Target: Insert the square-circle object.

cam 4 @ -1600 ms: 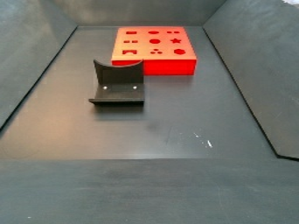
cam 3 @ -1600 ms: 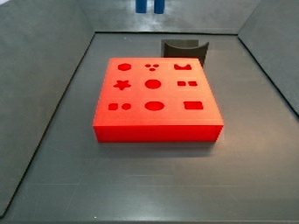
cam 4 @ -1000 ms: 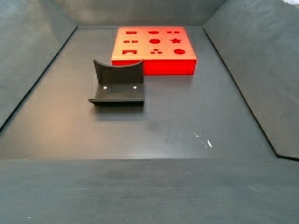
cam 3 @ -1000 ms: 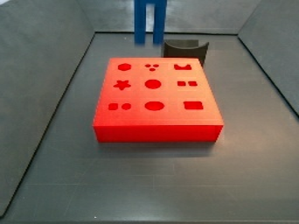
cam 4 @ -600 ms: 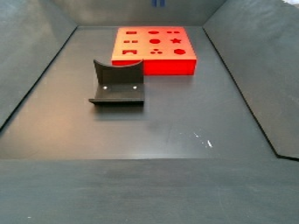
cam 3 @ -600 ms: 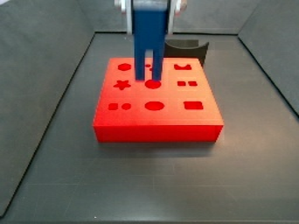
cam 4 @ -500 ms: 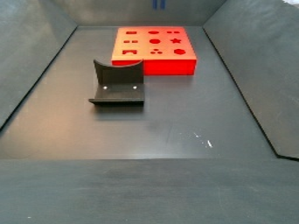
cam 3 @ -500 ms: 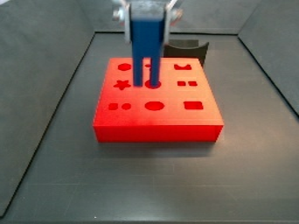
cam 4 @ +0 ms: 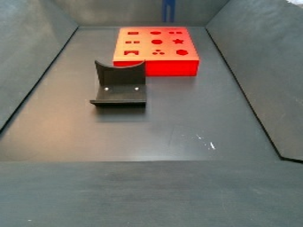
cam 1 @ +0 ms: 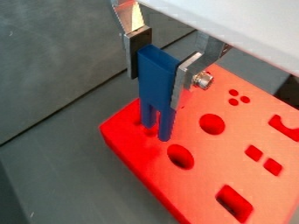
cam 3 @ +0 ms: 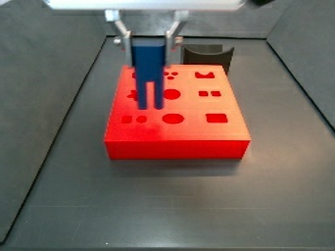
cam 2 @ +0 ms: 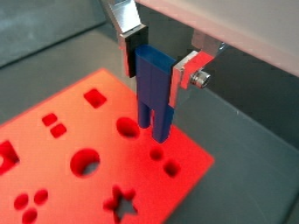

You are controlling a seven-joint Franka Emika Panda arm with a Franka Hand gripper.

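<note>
The square-circle object (cam 3: pixel 148 71) is a small bright blue piece with two narrow legs pointing down. My gripper (cam 3: pixel 148 49) is shut on its blocky top and holds it upright over the red block with shaped holes (cam 3: pixel 183 132). In both wrist views the silver fingers (cam 1: pixel 191 74) (cam 2: pixel 187 70) clamp the blue piece (cam 1: pixel 156 83) (cam 2: pixel 153 83). Its legs hang just above the red top (cam 1: pixel 222 149) (cam 2: pixel 82 162), near the round holes. I cannot tell if they touch. In a side view only a bit of the blue piece (cam 4: pixel 168 9) shows above the red block (cam 4: pixel 158 51).
The dark fixture (cam 3: pixel 207 54) stands on the floor just behind the red block; in a side view the fixture (cam 4: pixel 119 84) is in front of it. Sloped grey walls (cam 3: pixel 53 147) enclose the dark floor on all sides.
The gripper has come down into view with the blue piece and moved from the block's far middle to its left-centre holes. The block and fixture have not moved.
</note>
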